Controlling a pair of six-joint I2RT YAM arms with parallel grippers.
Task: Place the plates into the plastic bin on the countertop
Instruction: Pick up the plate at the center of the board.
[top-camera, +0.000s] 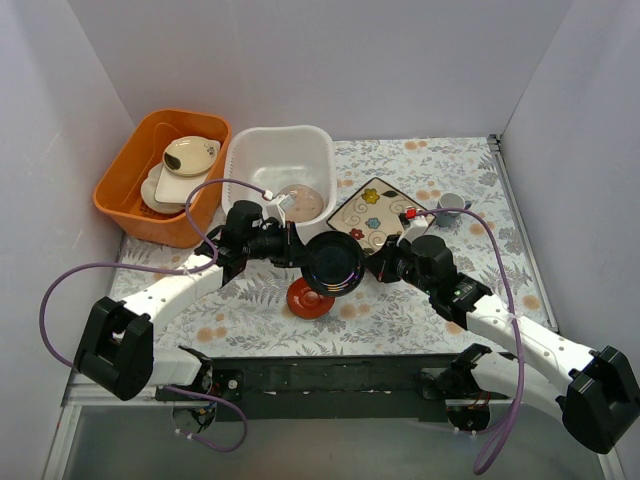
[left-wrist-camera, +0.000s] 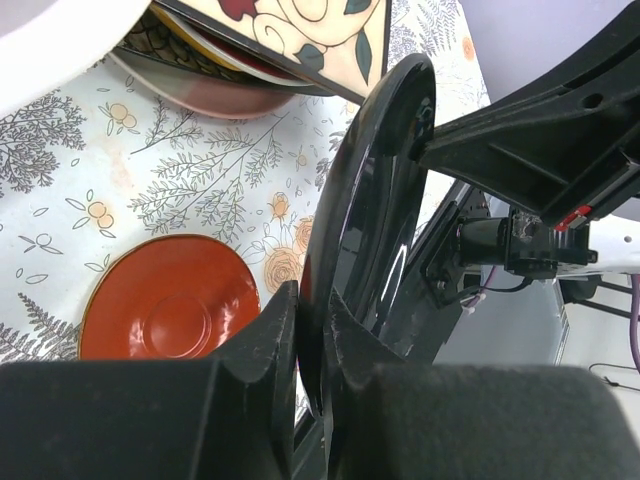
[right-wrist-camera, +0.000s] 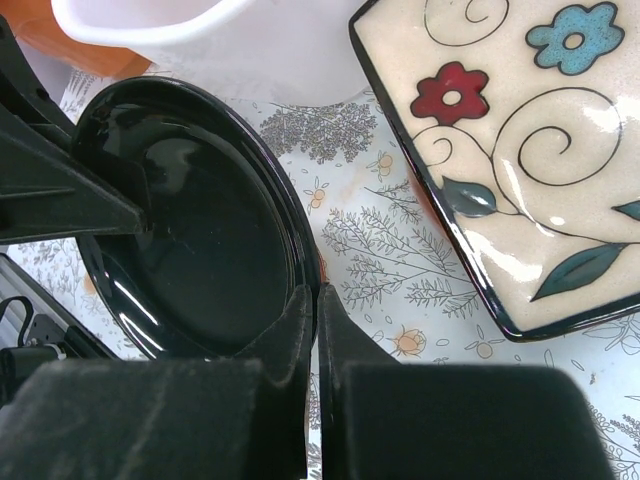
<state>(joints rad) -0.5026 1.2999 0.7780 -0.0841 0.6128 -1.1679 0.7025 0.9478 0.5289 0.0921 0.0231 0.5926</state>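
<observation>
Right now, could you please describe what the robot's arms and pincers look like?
The left arm and right arm have white links with blocky black joints. A purple cable loops along each. The left pincer and right pincer have black wedge-shaped fingers. A red tag sits near the right wrist.

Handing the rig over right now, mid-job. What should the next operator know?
Left gripper: jaws shut on the dark round plate at its rim.
Right gripper: jaws shut on the opposite rim. The plate is held between the arms above the countertop.
Done: one pink-cream plate lies in the white bin.
Left: the dark plate, the red saucer on the countertop beneath it, and the floral square plate topping a stack right of the bin.
</observation>
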